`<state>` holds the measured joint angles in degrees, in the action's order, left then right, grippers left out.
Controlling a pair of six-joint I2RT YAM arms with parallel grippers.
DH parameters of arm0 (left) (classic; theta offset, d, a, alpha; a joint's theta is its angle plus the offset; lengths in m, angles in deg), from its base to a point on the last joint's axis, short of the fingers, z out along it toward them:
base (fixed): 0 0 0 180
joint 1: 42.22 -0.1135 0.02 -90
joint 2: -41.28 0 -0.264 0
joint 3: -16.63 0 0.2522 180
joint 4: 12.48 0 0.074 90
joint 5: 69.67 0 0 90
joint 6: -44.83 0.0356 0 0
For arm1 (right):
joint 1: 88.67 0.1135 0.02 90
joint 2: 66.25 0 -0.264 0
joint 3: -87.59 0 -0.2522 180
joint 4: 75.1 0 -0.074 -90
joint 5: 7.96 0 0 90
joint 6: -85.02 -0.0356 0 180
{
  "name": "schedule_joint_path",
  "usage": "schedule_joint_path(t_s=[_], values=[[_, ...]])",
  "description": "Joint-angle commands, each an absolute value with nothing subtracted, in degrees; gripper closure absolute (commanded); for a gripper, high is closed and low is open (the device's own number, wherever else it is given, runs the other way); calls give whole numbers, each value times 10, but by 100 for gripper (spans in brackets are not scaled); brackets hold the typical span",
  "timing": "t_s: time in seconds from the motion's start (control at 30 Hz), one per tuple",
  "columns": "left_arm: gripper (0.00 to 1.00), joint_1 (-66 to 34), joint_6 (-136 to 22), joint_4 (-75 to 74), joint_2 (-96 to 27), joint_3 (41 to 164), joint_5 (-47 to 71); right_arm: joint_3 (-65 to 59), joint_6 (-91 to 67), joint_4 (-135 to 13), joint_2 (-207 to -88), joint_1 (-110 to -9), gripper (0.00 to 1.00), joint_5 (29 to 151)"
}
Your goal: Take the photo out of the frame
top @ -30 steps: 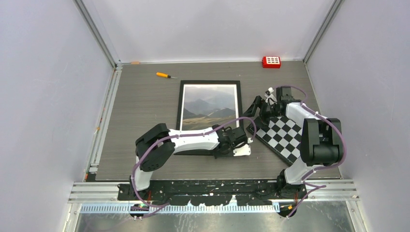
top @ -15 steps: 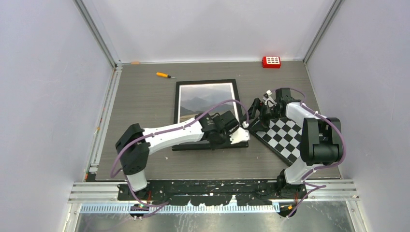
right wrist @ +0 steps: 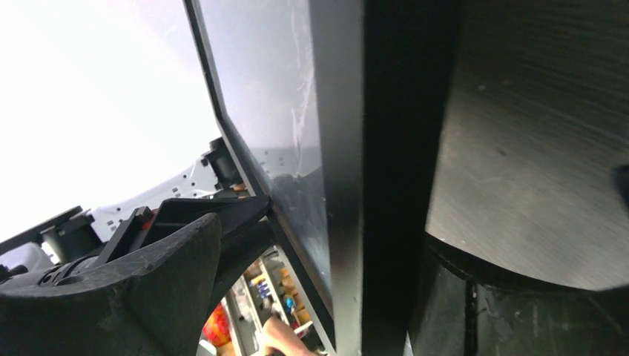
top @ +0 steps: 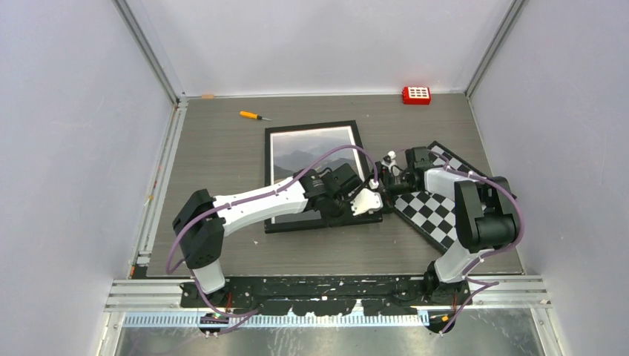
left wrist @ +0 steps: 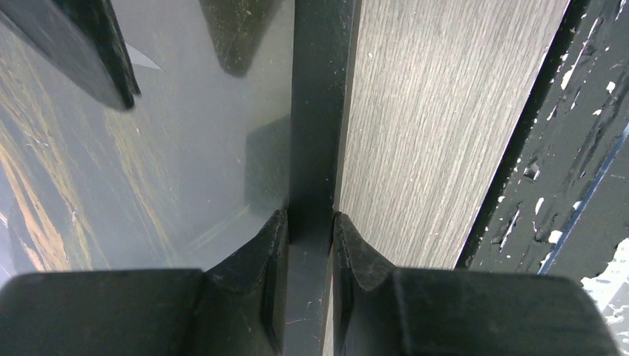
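Observation:
The black frame (top: pixel 368 194) is held up off the table at its front edge, slightly turned, with the mountain photo (top: pixel 303 153) face up under its glass. My left gripper (top: pixel 361 202) is shut on the frame's front bar, right of its middle. In the left wrist view the jaws (left wrist: pixel 310 226) pinch the black bar (left wrist: pixel 319 104), with the photo (left wrist: pixel 111 170) to its left. My right gripper (top: pixel 383 180) is open at the frame's right edge. In the right wrist view its jaws (right wrist: pixel 334 245) straddle the frame bar (right wrist: pixel 393 170), and the left finger (right wrist: pixel 148 282) stands apart from it.
A black-and-white checkerboard (top: pixel 438 211) lies to the right of the frame under the right arm. A red block (top: pixel 416 94) sits at the back right. An orange-handled screwdriver (top: pixel 254 116) lies at the back, left of centre. Grey walls enclose the table.
The frame has shifted left and turned slightly with my left gripper on its front bar. My right gripper has moved left to the frame's right edge.

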<state>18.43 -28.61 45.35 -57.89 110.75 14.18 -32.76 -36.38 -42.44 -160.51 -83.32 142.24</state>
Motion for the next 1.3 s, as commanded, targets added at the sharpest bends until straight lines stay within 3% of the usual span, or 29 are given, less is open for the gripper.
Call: schedule_joint_path(t_s=[0.0,0.1,0.27,0.33,0.43,0.53,0.8,1.0,1.27], values=[[100,179,-298,405,-539,1129,127,-333,-397,-477,-1609,-816,17,1475],[100,178,-298,400,-541,1127,125,-335,-417,-494,-1610,-816,30,1477],[97,168,-303,407,-527,1125,126,-318,-407,-457,-1595,-822,70,1464],[83,157,-307,411,-514,1127,122,-305,-388,-421,-1584,-824,85,1459],[50,136,-317,426,-493,1132,106,-275,-343,-342,-1570,-825,99,1444],[29,121,-325,449,-470,1143,99,-233,-294,-254,-1552,-827,99,1410],[1,71,-349,489,-407,1184,114,-114,-234,-101,-1533,-830,99,1296],[0,34,-391,493,-379,1195,145,-22,-216,-54,-1508,-828,100,1162],[0,-33,-499,529,-412,1274,194,101,-189,8,-1515,-810,99,1077]])
